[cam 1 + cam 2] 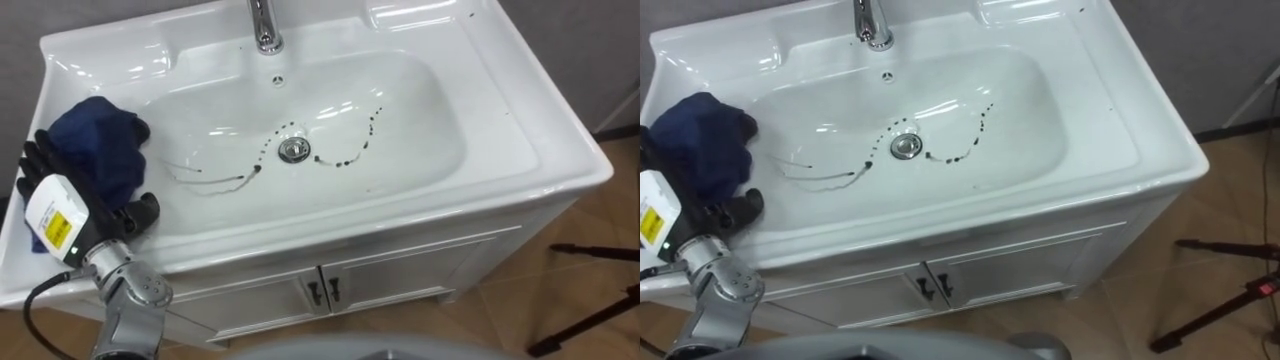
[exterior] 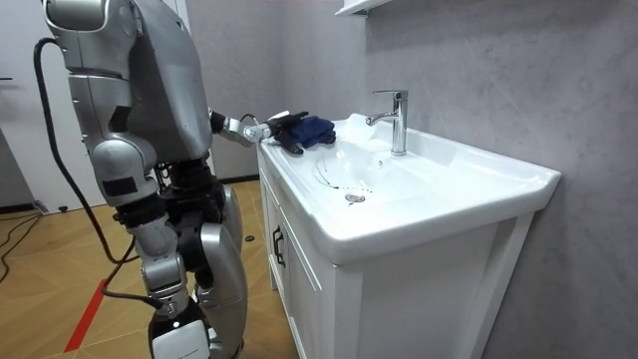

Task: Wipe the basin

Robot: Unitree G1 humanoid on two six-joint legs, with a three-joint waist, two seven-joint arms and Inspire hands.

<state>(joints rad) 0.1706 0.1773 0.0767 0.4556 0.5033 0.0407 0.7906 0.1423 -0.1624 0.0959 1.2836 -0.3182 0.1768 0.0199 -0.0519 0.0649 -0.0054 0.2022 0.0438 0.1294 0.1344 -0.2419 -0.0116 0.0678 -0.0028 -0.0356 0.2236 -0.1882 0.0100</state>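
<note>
White ceramic basin (image 1: 520, 120), rectangular and glossy, on a white two-door cabinet (image 1: 400, 270) with small dark handles (image 1: 323, 291) at the door seam. At twelve o'clock on the back ledge, a chrome tap (image 1: 263, 25); at the bowl's centre, a round metal drain (image 1: 292, 150). Dark dotted stain streaks (image 1: 345, 158) across the bowl floor: one arc just right of the drain, rising toward two o'clock, another from the drain's left, trailing thin and looped toward eight o'clock. Unwiped, by the look of them. At nine o'clock from the drain, up on the flat rim, a crumpled dark blue cloth (image 1: 100, 150), bunched in a heap, clear of the streaks. Beside and beneath it, at about eight o'clock, the left hand (image 1: 118, 215), black-fingered: lies open against the cloth's outer edge, thumb laid along the rim's near side, so rests against the cloth rather than gripping it. Comes in from the lower left. Beyond the cabinet, at four o'clock, brown wood floor (image 1: 600, 215) and thin black tripod legs (image 1: 600, 255). From the room camera: stands upright before the cabinet, on the room view's left, left arm stretched level to the cloth on the rim; behind the basin, a grey plaster wall (image 2: 478, 60).
</note>
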